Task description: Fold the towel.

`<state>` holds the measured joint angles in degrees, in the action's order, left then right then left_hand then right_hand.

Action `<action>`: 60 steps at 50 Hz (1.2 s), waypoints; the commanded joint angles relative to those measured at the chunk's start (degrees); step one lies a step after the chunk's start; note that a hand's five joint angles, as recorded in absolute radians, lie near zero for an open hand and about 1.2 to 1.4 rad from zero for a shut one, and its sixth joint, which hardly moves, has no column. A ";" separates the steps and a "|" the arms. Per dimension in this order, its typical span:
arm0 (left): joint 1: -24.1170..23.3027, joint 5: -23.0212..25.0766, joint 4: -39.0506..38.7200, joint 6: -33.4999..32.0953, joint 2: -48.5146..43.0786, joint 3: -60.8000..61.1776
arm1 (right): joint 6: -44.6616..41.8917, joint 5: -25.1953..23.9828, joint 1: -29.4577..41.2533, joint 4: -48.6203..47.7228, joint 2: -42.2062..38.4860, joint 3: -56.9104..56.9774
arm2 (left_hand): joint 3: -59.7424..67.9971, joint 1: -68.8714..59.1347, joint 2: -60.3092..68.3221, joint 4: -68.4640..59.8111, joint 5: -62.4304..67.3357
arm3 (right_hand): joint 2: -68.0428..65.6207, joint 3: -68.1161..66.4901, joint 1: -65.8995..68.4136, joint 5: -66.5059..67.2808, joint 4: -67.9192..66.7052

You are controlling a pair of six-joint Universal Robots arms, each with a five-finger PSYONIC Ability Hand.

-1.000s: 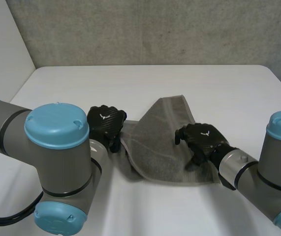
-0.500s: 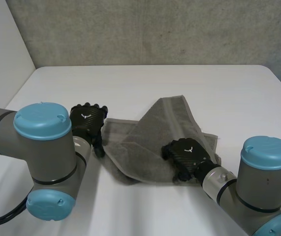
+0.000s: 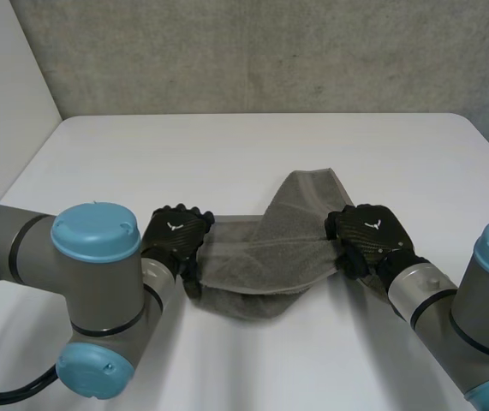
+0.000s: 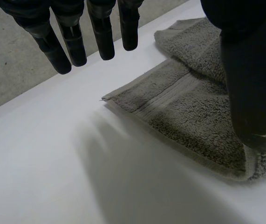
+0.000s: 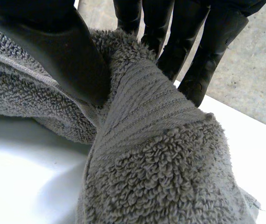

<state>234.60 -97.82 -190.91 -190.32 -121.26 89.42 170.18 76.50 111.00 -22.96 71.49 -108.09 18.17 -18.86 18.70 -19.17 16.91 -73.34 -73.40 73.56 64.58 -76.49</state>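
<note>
A grey towel point(image 3: 265, 257) lies bunched on the white table point(image 3: 227, 154) between my two hands. My left hand point(image 3: 175, 243) is at the towel's left edge. In the left wrist view its fingers point(image 4: 63, 46) hang straight above the bare table and its thumb point(image 4: 249, 84) is over a flat corner of the towel point(image 4: 184, 107), so this hand is open. My right hand point(image 3: 368, 235) is at the towel's right side. In the right wrist view its thumb point(image 5: 67, 51) and fingers point(image 5: 202, 56) pinch a raised ridge of the towel point(image 5: 156, 163).
The table's far edge meets a grey wall point(image 3: 270, 51). Bare white tabletop point(image 4: 53, 163) lies beyond the towel's corner by my left hand.
My left hand drew the towel's left edge out to the left, brought it back, then let go of it. My right hand moved from the towel's near middle to its right side and closed on a fold.
</note>
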 commanded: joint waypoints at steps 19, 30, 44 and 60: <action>-0.72 5.53 3.61 7.95 0.06 -0.13 | -0.03 0.06 -0.08 3.09 -0.29 0.95 | 17.91 -17.22 17.37 -16.91 9.17 | 35.33 35.40 -35.55 -36.58 38.48; -0.81 5.53 3.79 8.04 -0.38 -0.21 | 0.24 -7.05 4.66 4.24 0.32 -0.46 | 37.80 -37.11 37.26 -36.80 29.06 | 33.48 33.55 -33.70 -34.73 36.63; -0.81 6.50 3.70 8.30 -1.87 -0.39 | -0.38 -8.29 9.06 6.26 -0.03 -0.63 | 27.73 -27.04 27.20 -26.73 18.99 | 40.88 40.95 -41.10 -42.13 44.03; -0.81 6.50 3.61 8.48 -3.10 -1.00 | -0.82 -7.59 10.29 5.47 -5.65 0.60 | 26.70 -26.01 26.16 -25.70 17.95 | 40.55 40.61 -40.77 -41.79 43.69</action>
<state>233.79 -91.29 -187.28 -181.96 -124.04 88.60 169.53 68.44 121.33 -17.01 67.71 -107.90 51.11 -51.19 50.91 -51.14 50.97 -36.17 -35.14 34.72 23.07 -35.42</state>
